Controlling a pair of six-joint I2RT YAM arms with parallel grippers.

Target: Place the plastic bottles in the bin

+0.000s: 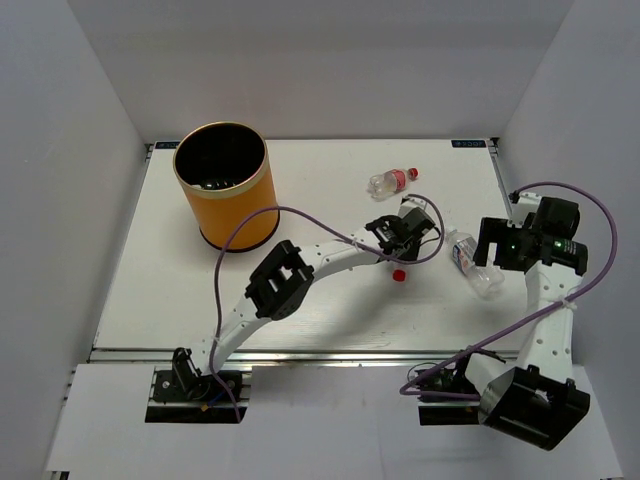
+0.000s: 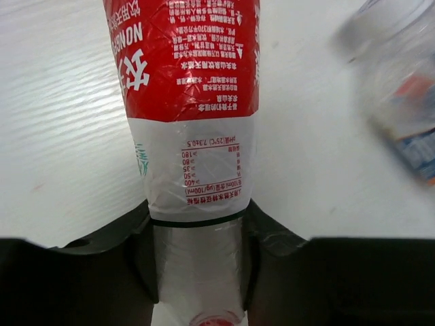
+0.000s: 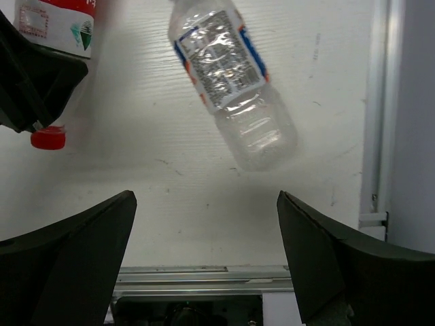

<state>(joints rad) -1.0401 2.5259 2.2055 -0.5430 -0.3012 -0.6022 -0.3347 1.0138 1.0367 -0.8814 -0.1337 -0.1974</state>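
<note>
The orange-yellow bin (image 1: 222, 200) stands upright at the back left, black inside. My left gripper (image 1: 398, 240) reaches to mid-table and is shut on a clear bottle with a red and white label (image 2: 190, 102), gripped near its neck between the jaws (image 2: 197, 224); its red cap (image 1: 398, 273) points toward me. A clear bottle with a blue-white label (image 3: 231, 75) lies on the table at the right (image 1: 472, 262), just ahead of my open, empty right gripper (image 3: 204, 204), which shows in the top view too (image 1: 488, 248). Another red-labelled bottle (image 1: 392, 181) lies farther back.
White walls close in the table on three sides. A metal rail (image 3: 245, 275) runs along the near edge, and another rail (image 3: 377, 109) along the right edge. A purple cable (image 1: 300, 215) loops over the left arm.
</note>
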